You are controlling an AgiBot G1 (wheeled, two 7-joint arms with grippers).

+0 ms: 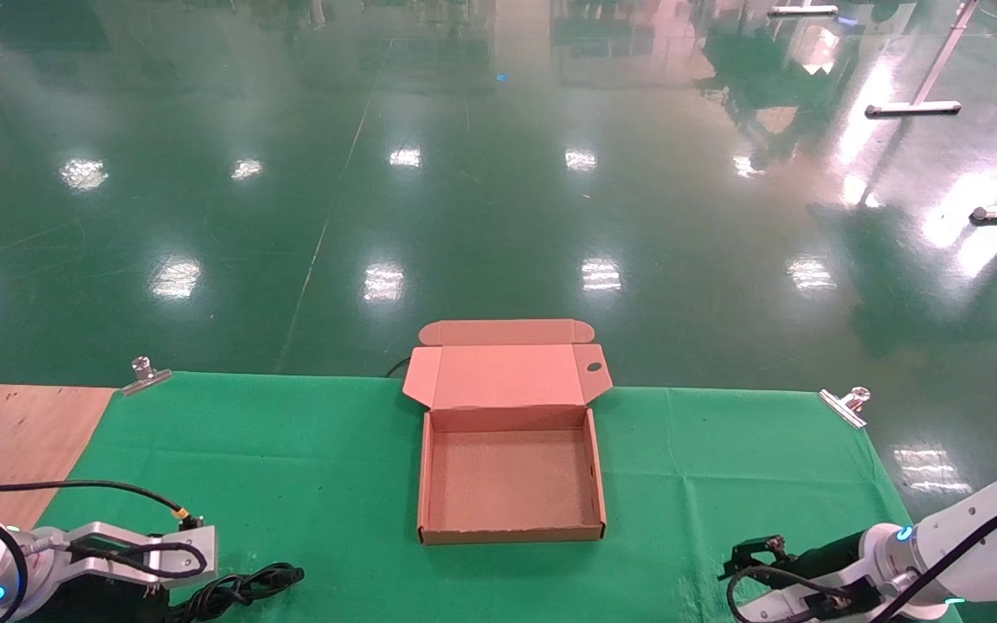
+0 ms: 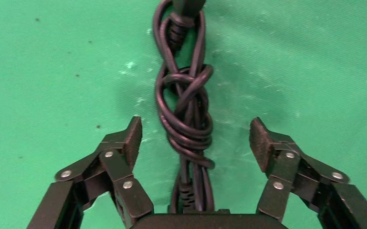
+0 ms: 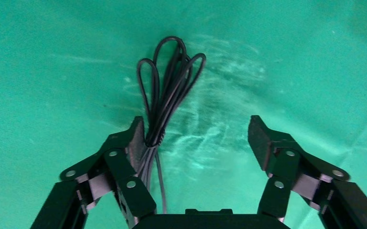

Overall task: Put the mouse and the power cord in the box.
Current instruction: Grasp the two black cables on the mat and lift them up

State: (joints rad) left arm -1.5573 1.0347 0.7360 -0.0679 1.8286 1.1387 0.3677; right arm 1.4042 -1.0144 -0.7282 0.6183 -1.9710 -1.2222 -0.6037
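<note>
The brown cardboard box (image 1: 511, 529) lies open and empty in the middle of the green cloth, its lid (image 1: 503, 374) leaning back. At the near left lies the power cord (image 1: 243, 587), a knotted black bundle (image 2: 187, 114). It runs lengthwise between the spread fingers of my left gripper (image 2: 195, 137), which is open just above it with neither pad touching. At the near right, my right gripper (image 3: 195, 136) is open over the cloth. The mouse's thin black cable (image 3: 168, 90) lies in loops against one finger (image 3: 134, 138). The mouse body is hidden.
A green cloth (image 1: 291, 450) covers the table and is held by metal clips at the far left (image 1: 145, 374) and far right (image 1: 846, 405). Bare wood (image 1: 14, 433) shows on the left. Past the far edge is a shiny green floor.
</note>
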